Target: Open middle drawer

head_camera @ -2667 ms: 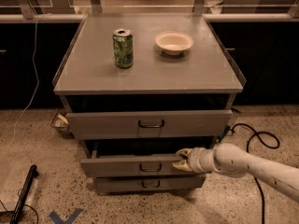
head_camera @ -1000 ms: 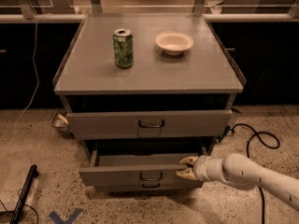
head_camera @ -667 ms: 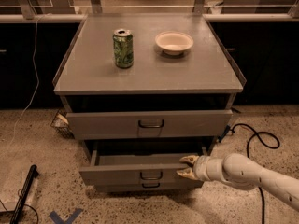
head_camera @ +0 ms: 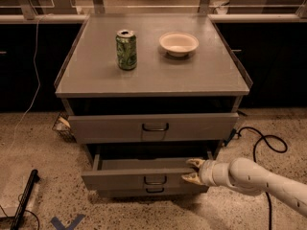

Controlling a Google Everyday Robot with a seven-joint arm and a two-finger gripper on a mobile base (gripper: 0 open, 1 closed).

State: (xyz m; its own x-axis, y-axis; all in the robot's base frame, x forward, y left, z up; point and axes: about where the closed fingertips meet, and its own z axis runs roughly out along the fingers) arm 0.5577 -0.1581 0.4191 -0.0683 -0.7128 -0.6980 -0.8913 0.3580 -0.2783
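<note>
The drawer cabinet is standing on a speckled floor and serves as the reference. The middle drawer is sitting pulled out from the cabinet front, exposing its shallow grey tray, while its small dark loop handle is hanging free at the centre of the front. The end effector is positioned at the right end of that front and is closing on its top edge, with one finger over the rim and the other on the outer face. The white arm is reaching in from the cabinet's lower right. The top drawer is projecting slightly, and the bottom drawer is sitting further back under the middle one. On the cabinet's worktop, a green drinks can is standing upright left of centre, well apart from a white bowl. A black cable is lying on the floor right of the cabinet.
</note>
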